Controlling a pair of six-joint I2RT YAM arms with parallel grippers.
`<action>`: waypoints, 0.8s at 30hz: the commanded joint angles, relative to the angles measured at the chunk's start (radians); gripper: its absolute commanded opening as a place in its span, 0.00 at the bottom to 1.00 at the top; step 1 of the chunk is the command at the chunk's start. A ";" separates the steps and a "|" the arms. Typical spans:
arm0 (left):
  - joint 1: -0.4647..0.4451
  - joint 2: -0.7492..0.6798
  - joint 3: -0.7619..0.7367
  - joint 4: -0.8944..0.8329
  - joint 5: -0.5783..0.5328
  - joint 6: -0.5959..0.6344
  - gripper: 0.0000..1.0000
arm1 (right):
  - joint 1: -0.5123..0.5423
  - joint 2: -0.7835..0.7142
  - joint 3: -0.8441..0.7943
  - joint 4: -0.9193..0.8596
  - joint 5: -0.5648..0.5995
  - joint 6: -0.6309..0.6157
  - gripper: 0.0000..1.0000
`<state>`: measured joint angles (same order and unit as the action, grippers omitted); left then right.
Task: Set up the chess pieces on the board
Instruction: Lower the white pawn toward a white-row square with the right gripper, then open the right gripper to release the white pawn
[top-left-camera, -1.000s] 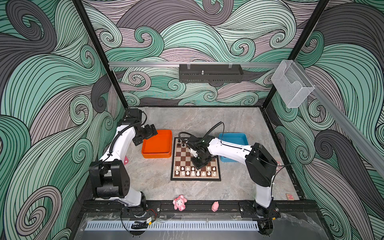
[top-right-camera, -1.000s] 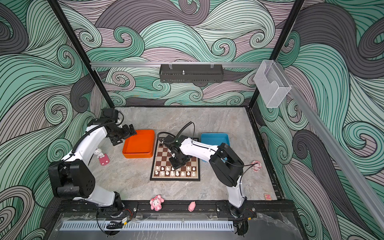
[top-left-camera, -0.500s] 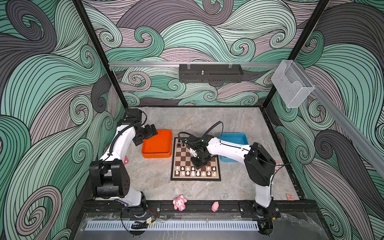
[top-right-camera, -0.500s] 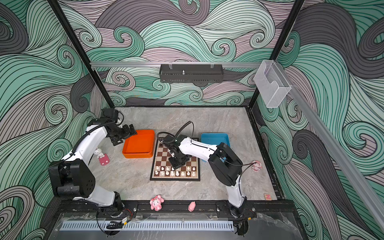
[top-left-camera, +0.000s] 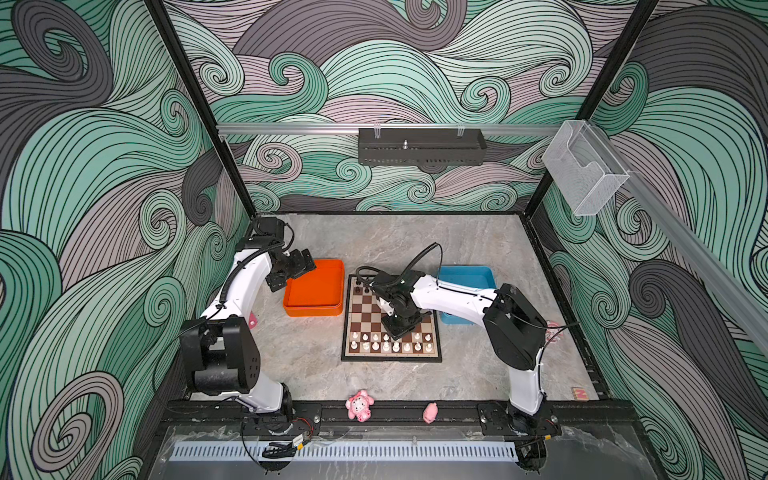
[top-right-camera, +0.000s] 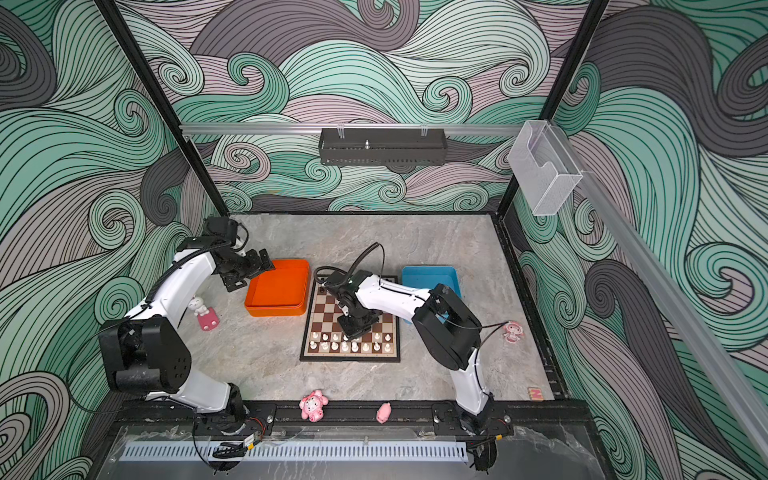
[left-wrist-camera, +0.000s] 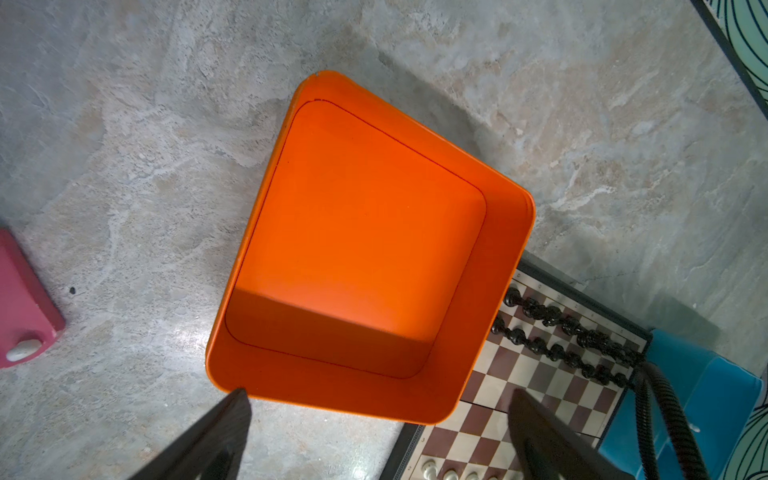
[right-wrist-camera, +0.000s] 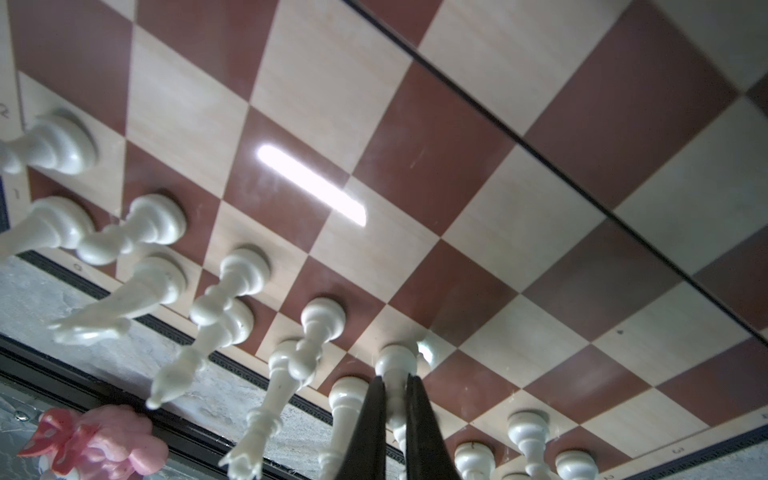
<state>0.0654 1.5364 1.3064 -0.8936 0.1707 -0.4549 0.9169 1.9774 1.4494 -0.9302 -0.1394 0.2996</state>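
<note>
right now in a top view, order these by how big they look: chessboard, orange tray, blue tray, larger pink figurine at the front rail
1. chessboard
2-3. orange tray and blue tray: look alike; the right arm hides part of the blue one, so no ranking
4. larger pink figurine

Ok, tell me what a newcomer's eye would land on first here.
The board sits mid-table with white chess pieces lined along its near edge, and the right gripper is shut on a white pawn there. Beside the board, the bright orange tray lies empty, with the left gripper open over it. Swirling green wave-patterned walls enclose it all.
</note>
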 joint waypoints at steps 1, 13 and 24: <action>0.010 0.010 0.000 -0.002 0.015 0.012 0.99 | 0.005 0.008 0.022 -0.021 -0.001 0.003 0.10; 0.010 0.014 -0.001 0.002 0.018 0.013 0.99 | 0.005 0.004 0.019 -0.021 -0.007 0.006 0.16; 0.010 0.013 0.000 0.001 0.023 0.011 0.99 | 0.005 -0.017 0.023 -0.021 0.005 0.008 0.22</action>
<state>0.0696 1.5433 1.3064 -0.8925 0.1776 -0.4545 0.9169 1.9774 1.4536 -0.9325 -0.1390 0.3016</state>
